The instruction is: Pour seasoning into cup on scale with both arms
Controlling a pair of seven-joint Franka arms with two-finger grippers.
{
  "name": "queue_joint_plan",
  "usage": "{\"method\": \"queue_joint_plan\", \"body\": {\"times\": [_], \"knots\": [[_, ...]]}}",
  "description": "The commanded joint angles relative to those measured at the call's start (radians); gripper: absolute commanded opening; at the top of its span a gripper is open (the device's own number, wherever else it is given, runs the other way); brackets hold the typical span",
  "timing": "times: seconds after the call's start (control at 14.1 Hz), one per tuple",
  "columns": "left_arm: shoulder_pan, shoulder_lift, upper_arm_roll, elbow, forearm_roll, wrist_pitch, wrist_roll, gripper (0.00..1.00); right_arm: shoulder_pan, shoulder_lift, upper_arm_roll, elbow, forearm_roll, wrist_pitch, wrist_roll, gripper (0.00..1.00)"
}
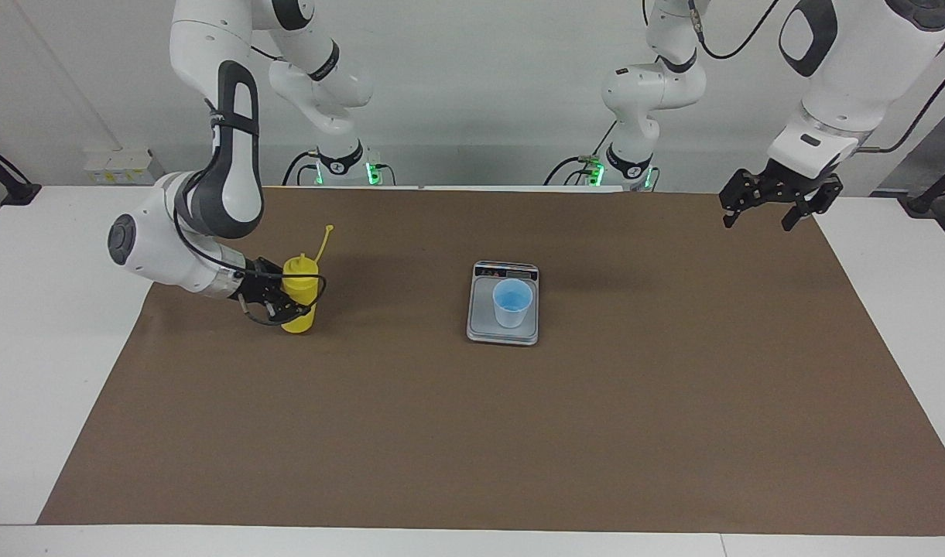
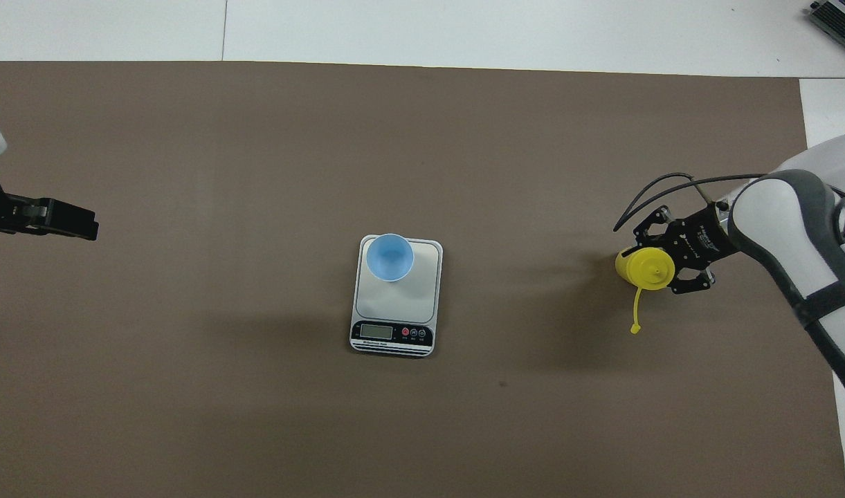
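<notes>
I see my right gripper (image 1: 280, 300) pinching the upright seasoning bottle (image 1: 299, 292) on the brown mat (image 1: 472, 433), well apart from the scale (image 1: 503, 330) carrying the cup (image 1: 512, 303). Nothing lies between them. My left gripper (image 1: 778, 203) hangs spread over the mat's edge.

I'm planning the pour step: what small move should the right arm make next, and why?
Probably open the gripper, let go of the bottle and back away. The right gripper grips the upright bottle, which looks to stand on the mat at the right arm's end, well apart from the cup on the scale. The left gripper waits.
</notes>
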Motion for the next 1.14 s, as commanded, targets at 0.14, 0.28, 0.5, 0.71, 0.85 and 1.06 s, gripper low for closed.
{"method": "queue_joint_plan", "body": {"times": [0.14, 0.28, 0.5, 0.71, 0.85, 1.06], "knots": [[0.01, -0.016, -0.003, -0.011, -0.006, -0.001, 0.007, 1.0, -0.02, -0.053, 0.005, 0.062, -0.104, 0.019, 0.013, 1.0], [0.01, -0.016, -0.003, -0.011, -0.006, -0.003, 0.007, 1.0, -0.019, -0.102, 0.005, 0.07, -0.161, 0.033, -0.014, 1.0], [0.01, -0.016, -0.003, -0.011, -0.006, -0.003, 0.005, 1.0, -0.003, -0.171, 0.008, 0.067, -0.241, 0.045, -0.155, 1.0], [0.01, -0.016, -0.003, -0.011, -0.006, -0.003, 0.007, 1.0, 0.035, -0.252, 0.017, 0.058, -0.243, 0.025, -0.373, 1.0], [0.01, -0.016, -0.003, -0.011, -0.006, -0.001, 0.007, 1.0, 0.102, -0.289, 0.017, 0.064, -0.276, 0.007, -0.412, 1.0], [0.01, -0.016, -0.003, -0.011, -0.006, -0.003, 0.005, 1.0, 0.202, -0.32, 0.02, 0.075, -0.407, 0.008, -0.416, 1.0]]}}
